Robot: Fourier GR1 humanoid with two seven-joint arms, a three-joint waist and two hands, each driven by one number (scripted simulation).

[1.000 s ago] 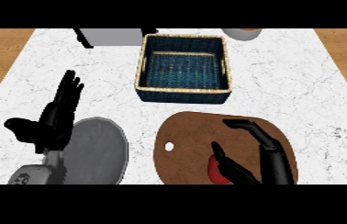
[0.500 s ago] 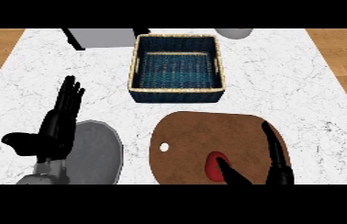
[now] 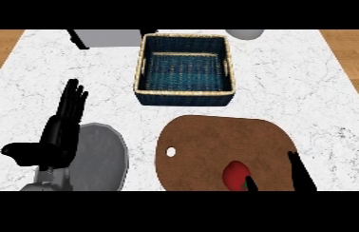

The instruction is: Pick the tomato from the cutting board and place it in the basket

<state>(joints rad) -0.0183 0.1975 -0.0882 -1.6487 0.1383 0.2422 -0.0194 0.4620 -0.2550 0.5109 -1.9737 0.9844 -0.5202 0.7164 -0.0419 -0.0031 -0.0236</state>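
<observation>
1. Head view: the tomato (image 3: 236,175) lies at the lower right of the frame, on the brown cutting board (image 3: 217,140), near its lower edge.
2. The right hand (image 3: 303,175) shows only dark fingers to the right of the tomato; whether they grip it I cannot tell.
3. Judged small, round, smooth and soft, it wants holding across its widest part.
4. The left hand (image 3: 60,131) rests open at lower left, over a grey plate (image 3: 101,157).
5. The basket (image 3: 184,69) sits upper centre on the white marble counter (image 3: 294,88), near the board.
</observation>
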